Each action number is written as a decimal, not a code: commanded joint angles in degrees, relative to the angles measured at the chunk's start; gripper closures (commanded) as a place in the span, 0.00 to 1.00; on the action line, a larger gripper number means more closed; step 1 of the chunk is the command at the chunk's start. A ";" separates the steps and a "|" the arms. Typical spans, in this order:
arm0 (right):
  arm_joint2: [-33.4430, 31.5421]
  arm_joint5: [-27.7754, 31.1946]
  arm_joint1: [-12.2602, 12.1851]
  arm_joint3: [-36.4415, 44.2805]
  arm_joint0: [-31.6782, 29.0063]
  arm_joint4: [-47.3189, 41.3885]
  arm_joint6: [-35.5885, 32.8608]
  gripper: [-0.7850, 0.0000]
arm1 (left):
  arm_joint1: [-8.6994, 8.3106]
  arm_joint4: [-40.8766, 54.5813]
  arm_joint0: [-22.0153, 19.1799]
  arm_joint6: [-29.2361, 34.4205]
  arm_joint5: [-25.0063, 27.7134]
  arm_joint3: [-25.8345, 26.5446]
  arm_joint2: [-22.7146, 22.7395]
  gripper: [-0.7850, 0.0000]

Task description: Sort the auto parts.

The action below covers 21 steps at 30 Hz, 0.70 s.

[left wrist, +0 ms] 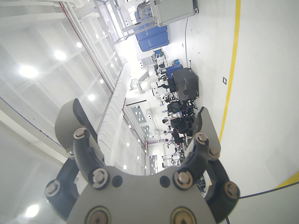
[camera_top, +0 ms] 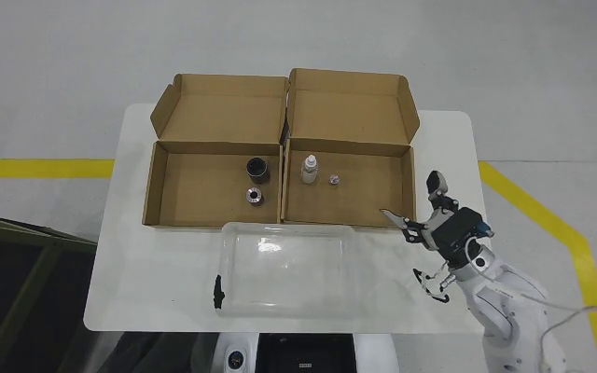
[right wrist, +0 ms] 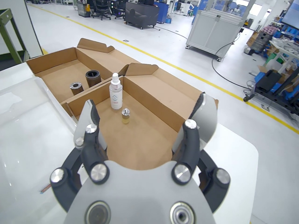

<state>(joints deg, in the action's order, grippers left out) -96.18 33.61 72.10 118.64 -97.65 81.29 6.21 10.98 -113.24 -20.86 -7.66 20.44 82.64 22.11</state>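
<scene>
Status: my right hand point(right wrist: 146, 101) wide open, empty, over worktop point(camera_top: 149, 280) by right box point(camera_top: 368, 196) corner. Spray bottle point(right wrist: 116, 93), brass fitting point(right wrist: 125, 117) upright in it; two dark cylinders point(camera_top: 256, 168) in left box point(camera_top: 191, 191). I judge sorting nearly done; withdraw high, clear of box wall.

A white table point(camera_top: 121, 261) stands over a yellow floor line point(camera_top: 56, 168).

Counter point(camera_top: 121, 280): left box point(camera_top: 191, 196) holds two cylinders point(camera_top: 256, 168); right box point(camera_top: 368, 194) holds bottle point(camera_top: 310, 169) and small part point(camera_top: 335, 179). Tray point(camera_top: 225, 266) sits before both. Right arm point(camera_top: 494, 298), jaws apart, beside right box.
</scene>
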 commanded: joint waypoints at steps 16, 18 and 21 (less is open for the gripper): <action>-7.56 -1.59 -0.73 0.58 -7.83 -2.41 5.33 0.00 | 0.00 0.00 0.00 0.00 0.00 0.00 0.00 0.00; -7.94 -1.68 -0.79 0.58 -8.26 -2.57 5.31 0.00 | 0.00 0.00 0.00 0.00 0.00 0.00 0.00 0.00; -7.97 -1.44 -0.87 0.37 -8.30 -2.88 5.30 0.00 | 0.00 0.00 0.00 0.00 0.00 0.00 0.00 0.00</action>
<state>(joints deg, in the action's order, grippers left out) -104.16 32.10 71.24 119.09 -105.99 78.47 11.49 10.98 -113.24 -20.86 -7.66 20.44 82.64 22.11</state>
